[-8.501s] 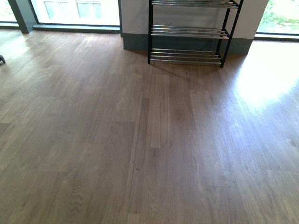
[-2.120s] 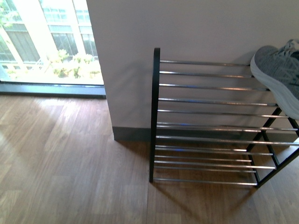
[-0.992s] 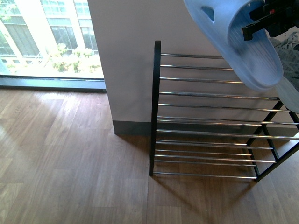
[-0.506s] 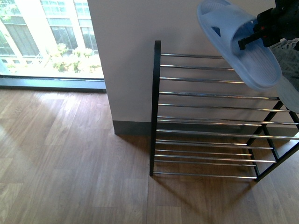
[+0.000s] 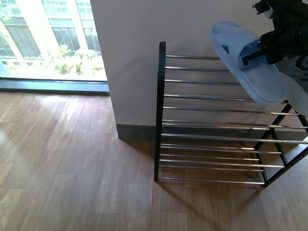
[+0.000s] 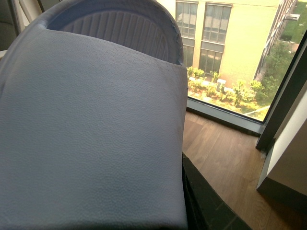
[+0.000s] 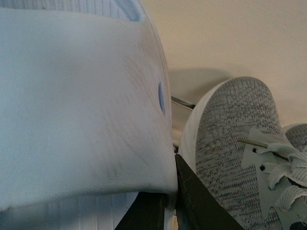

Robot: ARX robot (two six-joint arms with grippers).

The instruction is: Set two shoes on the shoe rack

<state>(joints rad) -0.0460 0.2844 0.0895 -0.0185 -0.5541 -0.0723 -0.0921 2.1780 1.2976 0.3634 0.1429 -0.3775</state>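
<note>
The shoe rack (image 5: 211,97), black uprights and chrome bars, stands against the white wall. My right gripper (image 5: 254,52) is shut on a light blue slipper (image 5: 250,67), held tilted over the right part of the top tier. Beside it, another shoe, a grey knit sneaker (image 7: 230,153) with light laces, rests on the rack; only its pale edge (image 5: 296,94) shows in the front view. In the right wrist view the blue slipper (image 7: 76,105) fills the left side, with a black finger (image 7: 201,201) against it. My left gripper's finger (image 6: 201,201) presses a second blue slipper (image 6: 91,124).
A white pillar (image 5: 134,48) with a grey skirting stands behind the rack. A floor-length window (image 5: 48,43) lies to the left. Wood floor (image 5: 72,168) spreads in front and to the left of the rack.
The robot has come close to the rack. Over the last second the blue slipper in my right gripper has come down and back over the top tier, beside the grey sneaker.
</note>
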